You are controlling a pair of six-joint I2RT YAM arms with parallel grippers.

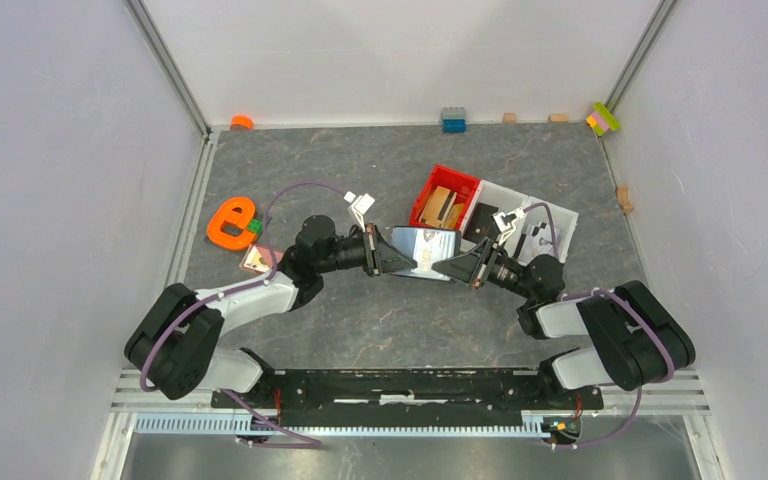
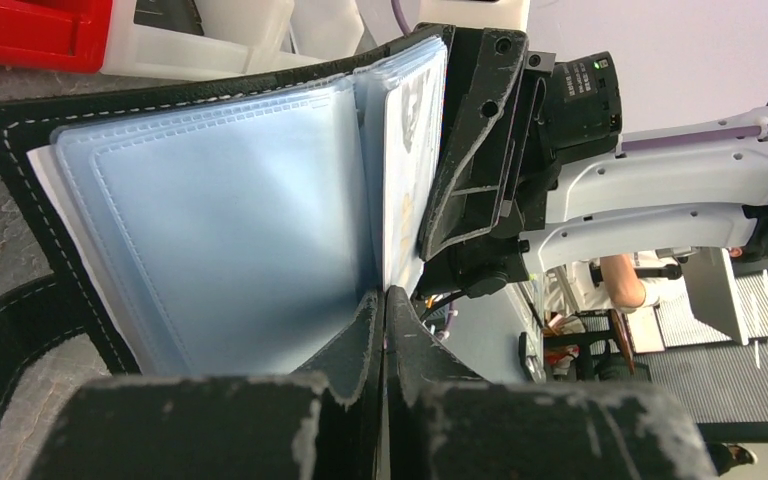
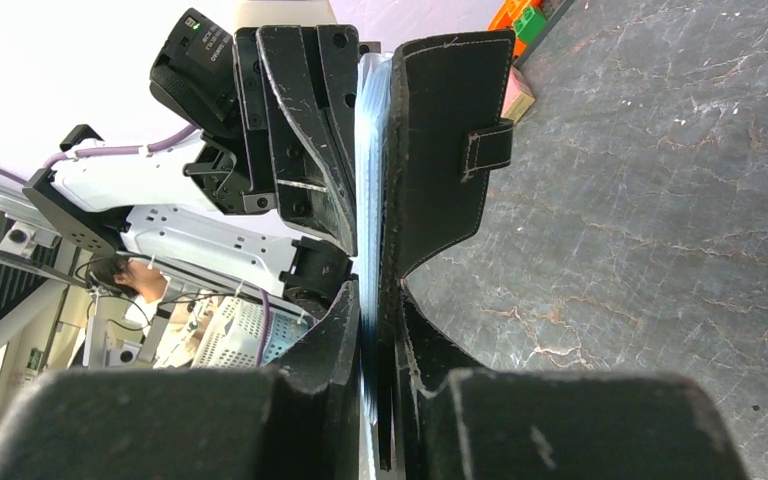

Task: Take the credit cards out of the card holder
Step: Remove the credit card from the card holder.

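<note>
The black card holder (image 1: 422, 243) hangs open above the table's middle, held between both arms. Its pale blue-grey sleeves (image 2: 210, 200) fan out in the left wrist view. My left gripper (image 1: 388, 252) (image 2: 384, 300) is shut on the lower edge of a greyish-white credit card (image 2: 405, 170) that sits in a clear sleeve. My right gripper (image 1: 457, 265) (image 3: 368, 300) is shut on the holder's black cover (image 3: 440, 150) and the sleeves beside it. A pink-faced wooden block (image 1: 256, 260) lies flat on the table by the left arm.
A red bin (image 1: 430, 190) with tan wooden blocks and a white bin (image 1: 560, 225) stand behind the right arm. An orange ring-shaped toy (image 1: 230, 222) with a green block (image 1: 256, 227) lies at the left. Small bricks line the back wall.
</note>
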